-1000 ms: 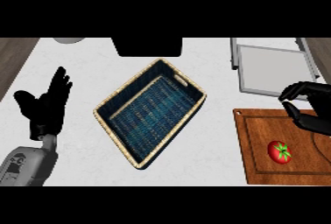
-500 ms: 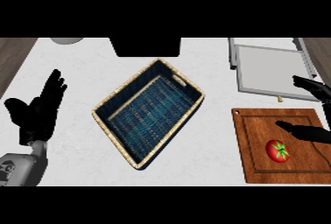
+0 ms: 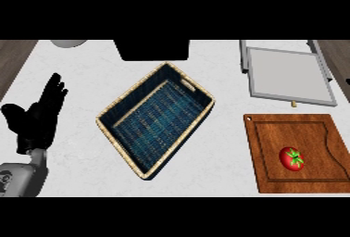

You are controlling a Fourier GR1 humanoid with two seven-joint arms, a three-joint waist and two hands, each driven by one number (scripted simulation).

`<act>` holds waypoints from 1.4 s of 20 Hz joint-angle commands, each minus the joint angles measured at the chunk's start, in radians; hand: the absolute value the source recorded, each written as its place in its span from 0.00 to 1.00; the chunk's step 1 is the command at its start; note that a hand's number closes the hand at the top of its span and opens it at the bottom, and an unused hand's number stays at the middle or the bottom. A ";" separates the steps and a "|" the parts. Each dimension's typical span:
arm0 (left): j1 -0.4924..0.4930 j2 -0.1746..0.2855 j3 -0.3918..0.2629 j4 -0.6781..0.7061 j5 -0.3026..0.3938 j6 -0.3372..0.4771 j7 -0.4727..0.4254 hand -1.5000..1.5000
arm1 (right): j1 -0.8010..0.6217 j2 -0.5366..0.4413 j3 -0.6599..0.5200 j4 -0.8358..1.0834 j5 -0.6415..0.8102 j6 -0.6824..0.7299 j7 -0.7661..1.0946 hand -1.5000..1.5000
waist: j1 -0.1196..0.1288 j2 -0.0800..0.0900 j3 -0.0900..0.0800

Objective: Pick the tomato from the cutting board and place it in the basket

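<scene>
A red tomato (image 3: 292,158) with a green stem lies on the brown wooden cutting board (image 3: 273,139) at the right, near the board's middle. The basket (image 3: 113,121), woven with a tan rim and dark blue lining, sits tilted in the middle of the counter and holds nothing. My left hand (image 3: 37,118) rests open at the left edge, fingers pointing up, well apart from the basket. My right hand is out of the picture.
A grey tray with a metal frame (image 3: 288,74) lies behind the cutting board at the back right. A black object (image 3: 152,48) stands at the back centre and a pale round thing (image 3: 68,43) at the back left.
My right hand, which hung above the cutting board near the tomato, has pulled away to the right and left the view. The left hand shifted slightly. The tomato has not moved.
</scene>
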 commanded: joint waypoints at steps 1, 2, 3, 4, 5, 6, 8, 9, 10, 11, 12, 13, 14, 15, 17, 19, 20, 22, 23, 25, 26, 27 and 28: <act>-0.005 0.005 0.006 0.005 0.004 -0.021 0.000 0.50 | 0.022 -0.149 0.039 -0.057 0.007 0.191 0.078 0.00 | 0.002 0.002 0.001; 0.008 -0.029 -0.018 -0.002 -0.028 0.011 -0.029 0.50 | 0.017 -0.156 0.031 -0.048 -0.006 0.224 0.080 0.00 | 0.007 0.003 0.002; 0.002 -0.006 -0.002 -0.006 -0.017 -0.002 0.018 0.50 | 0.015 -0.189 -0.004 -0.060 -0.046 0.280 0.075 0.00 | 0.005 0.002 0.003; -0.006 -0.015 0.012 -0.013 -0.003 -0.013 0.017 0.50 | 0.014 -0.140 0.008 -0.120 -0.042 0.261 0.146 0.00 | 0.007 0.002 0.003; 0.018 -0.039 0.000 0.014 -0.020 -0.012 -0.020 0.50 | 0.042 -0.162 -0.022 -0.113 -0.044 0.287 0.120 0.00 | 0.004 0.003 0.003; 0.043 -0.011 0.020 -0.008 -0.010 -0.043 -0.020 0.50 | 0.092 -0.192 -0.079 -0.114 -0.070 0.314 0.086 0.00 | 0.000 0.001 0.003; -0.041 -0.054 0.018 0.080 -0.041 -0.034 -0.041 0.50 | 0.084 -0.151 -0.075 -0.073 -0.015 0.334 0.057 0.00 | 0.002 0.004 0.004; -0.011 -0.059 0.024 0.083 -0.044 -0.052 -0.055 0.50 | 0.083 -0.106 -0.083 -0.086 0.010 0.322 0.072 0.00 | 0.006 0.004 0.004; 0.008 -0.031 0.037 -0.011 -0.030 -0.060 0.010 0.50 | 0.104 -0.087 -0.096 -0.100 0.001 0.329 0.080 0.00 | 0.008 0.003 0.004; 0.015 -0.044 0.045 0.058 -0.041 -0.079 -0.069 0.50 | 0.028 -0.041 -0.077 -0.094 0.002 0.328 0.135 0.00 | 0.014 0.005 0.004; 0.001 -0.001 0.079 0.012 -0.008 -0.094 0.011 0.50 | 0.139 -0.036 -0.108 -0.142 -0.006 0.296 0.092 0.00 | 0.004 0.002 0.004; -0.013 -0.058 0.034 0.021 -0.058 -0.049 0.008 0.50 | 0.051 0.009 -0.097 -0.082 0.021 0.294 0.102 0.00 | 0.013 0.005 0.004; 0.043 -0.043 0.044 -0.016 -0.040 -0.078 -0.023 0.50 | 0.108 0.029 -0.093 -0.038 0.081 0.253 0.001 0.00 | 0.013 0.004 0.005; 0.012 -0.049 0.043 -0.030 -0.052 -0.049 0.031 0.50 | 0.082 0.026 -0.125 -0.008 0.038 0.287 0.002 0.00 | 0.014 0.004 0.005; -0.021 -0.079 0.044 0.066 -0.077 -0.066 -0.044 0.50 | 0.087 0.084 -0.097 0.001 0.105 0.262 -0.020 0.00 | 0.012 0.006 0.004; 0.040 -0.054 0.060 -0.031 -0.061 -0.092 0.008 0.50 | 0.071 0.122 -0.086 0.028 0.146 0.267 -0.038 0.00 | 0.018 0.005 0.004; 0.037 -0.076 0.057 -0.025 -0.074 -0.085 0.005 0.50 | 0.089 0.152 -0.107 -0.076 0.112 0.268 0.054 0.00 | 0.013 0.004 0.004; 0.039 -0.071 0.073 -0.052 -0.088 -0.088 0.021 0.50 | 0.061 0.184 -0.088 0.000 0.188 0.270 0.008 0.00 | 0.016 0.004 0.004; -0.006 -0.093 0.086 0.052 -0.081 -0.097 -0.037 0.50 | 0.127 0.211 -0.088 -0.037 0.209 0.214 -0.028 0.00 | 0.009 0.005 0.004; 0.013 -0.099 0.073 0.025 -0.104 -0.084 -0.022 0.50 | 0.128 0.260 -0.048 0.013 0.268 0.181 -0.089 0.00 | 0.012 0.005 0.004; -0.050 -0.082 0.103 0.027 -0.091 -0.093 0.031 0.50 | 0.160 0.264 -0.067 -0.083 0.254 0.193 -0.028 0.00 | 0.007 0.004 0.004; -0.037 -0.091 0.084 -0.007 -0.127 -0.078 0.065 0.50 | 0.103 0.260 -0.101 -0.009 0.246 0.238 -0.065 0.00 | 0.011 0.004 0.004; 0.021 -0.066 0.113 -0.023 -0.085 -0.125 0.010 0.50 | 0.141 0.260 -0.092 0.074 0.309 0.170 -0.202 0.00 | 0.014 0.005 0.005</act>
